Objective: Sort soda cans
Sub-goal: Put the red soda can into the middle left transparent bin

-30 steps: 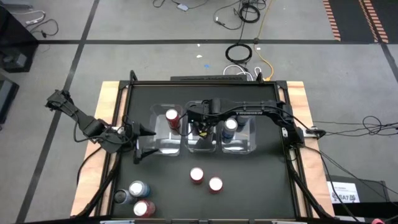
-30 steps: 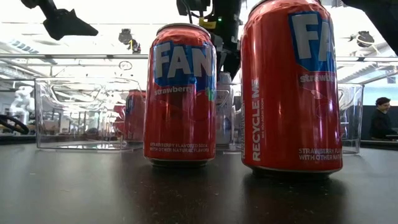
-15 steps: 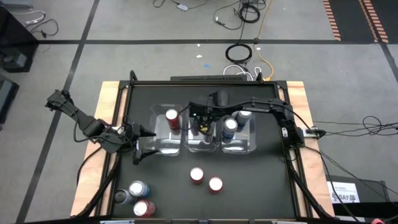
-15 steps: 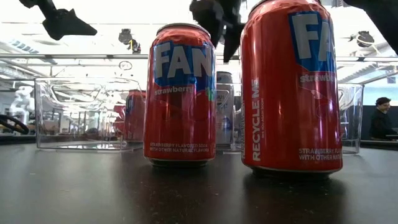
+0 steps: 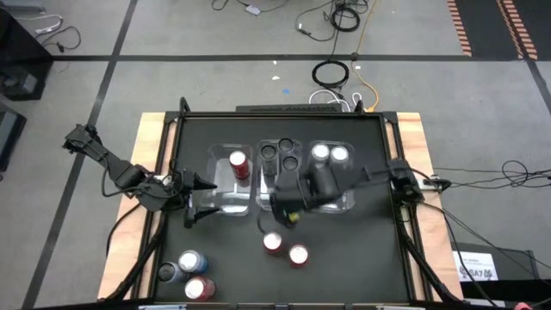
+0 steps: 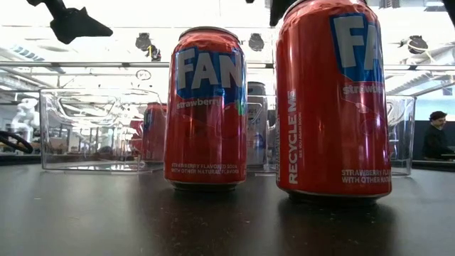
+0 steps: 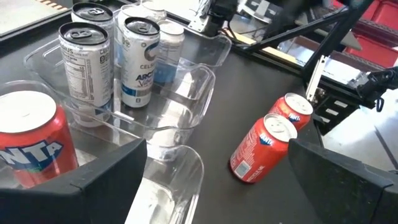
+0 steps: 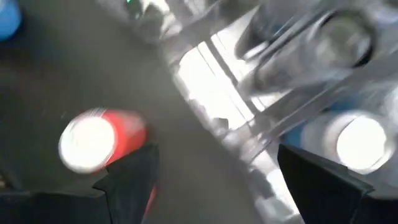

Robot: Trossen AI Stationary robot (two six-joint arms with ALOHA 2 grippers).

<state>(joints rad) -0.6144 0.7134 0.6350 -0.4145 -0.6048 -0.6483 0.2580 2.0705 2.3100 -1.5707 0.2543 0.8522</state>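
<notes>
Near table centre: 2 red soda cans (image 5: 286,249), silver tops | right gripper (image 5: 284,214) above, wide, empty | left gripper (image 5: 196,200) wide

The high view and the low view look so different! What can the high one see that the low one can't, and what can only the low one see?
Only the high view shows the three cans in the near left corner, the three dark cans in the middle bin and the open right gripper near the bins.

Only the low view shows the strawberry labels and a person in the room behind.

Both show the two red cans on the table in front of the clear bins.
</notes>
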